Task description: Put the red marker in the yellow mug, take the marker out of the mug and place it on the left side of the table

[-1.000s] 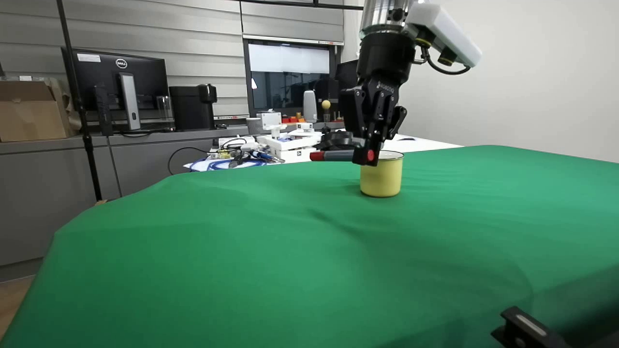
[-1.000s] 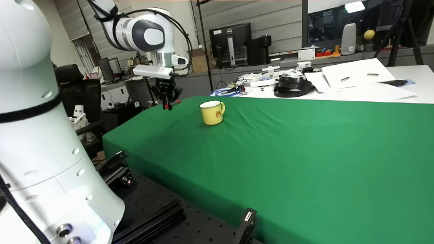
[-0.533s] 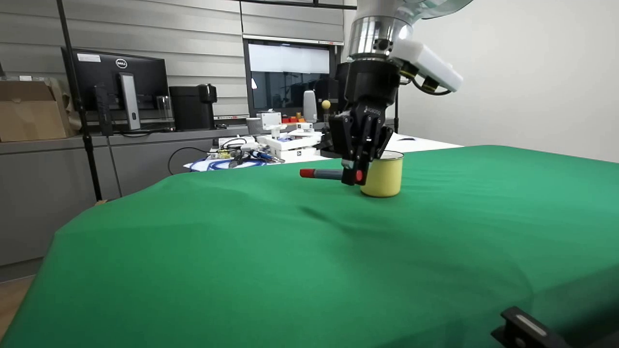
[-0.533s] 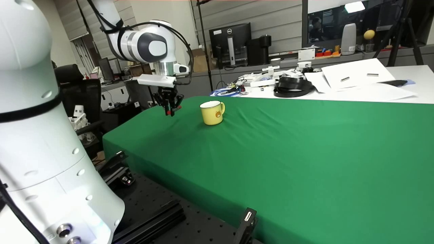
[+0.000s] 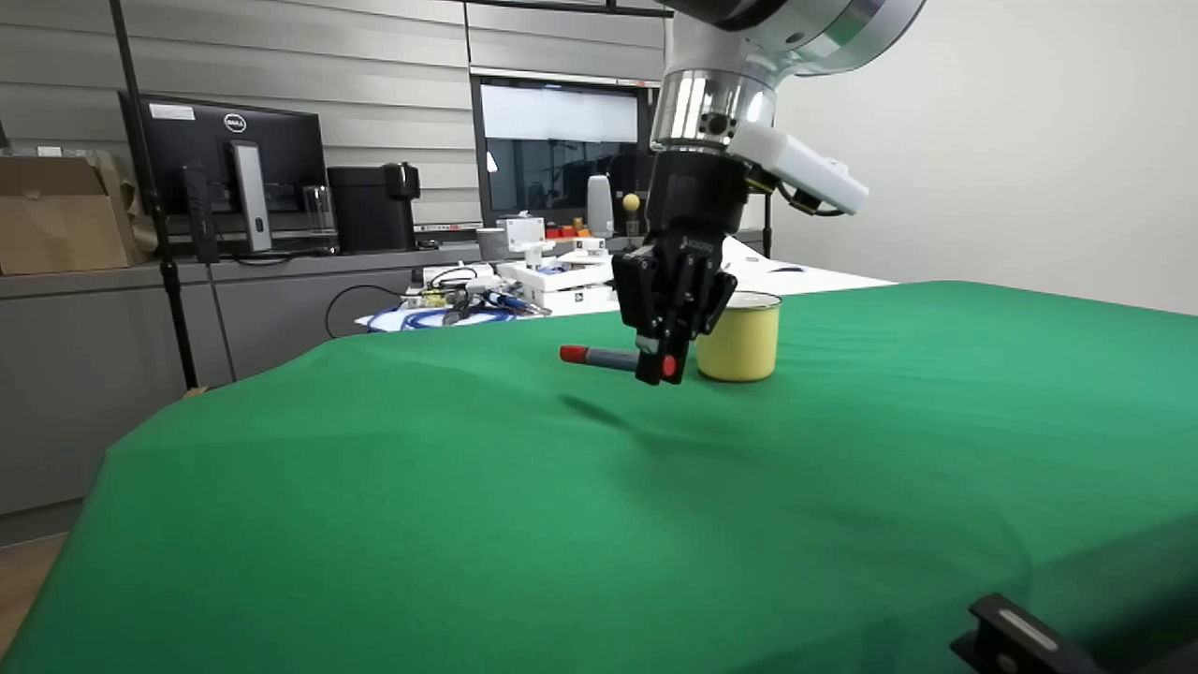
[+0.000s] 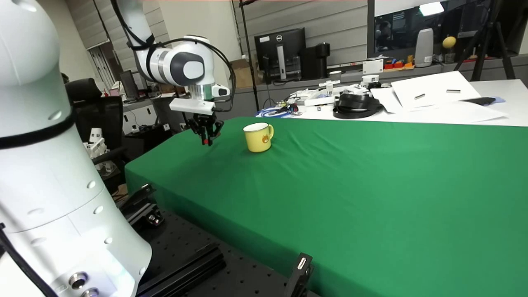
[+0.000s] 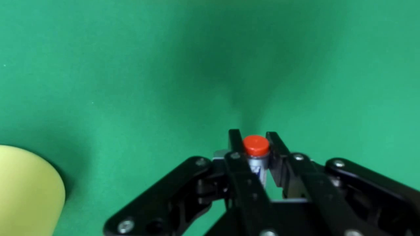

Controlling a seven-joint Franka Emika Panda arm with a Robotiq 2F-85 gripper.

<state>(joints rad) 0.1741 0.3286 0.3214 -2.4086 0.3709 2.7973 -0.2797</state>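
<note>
The marker [image 5: 610,358], grey with red ends, is held between the fingertips of my gripper [image 5: 661,371]. It lies nearly level, tilted slightly, its red cap pointing away from the gripper, a little above the green table [image 5: 449,505]. In the wrist view its red end [image 7: 256,146] sits between both fingers of the gripper [image 7: 253,139]. The yellow mug [image 5: 744,344] stands upright on the table beside the gripper, apart from it. It shows at the lower left of the wrist view [image 7: 28,193]. In an exterior view its handle side and bear print show [image 6: 258,139]; the mug's inside bottom is hidden.
A black clamp [image 6: 300,272] sits at the table's near edge beside the robot's base [image 6: 78,214]. A white side table [image 6: 482,115] with papers, cables and parts stands behind the green table. The table's edge lies close past the gripper in that view.
My gripper has moved down towards the table with the marker in it, and to the left in an exterior view, away from in front of the mug. The mug has not moved.
</note>
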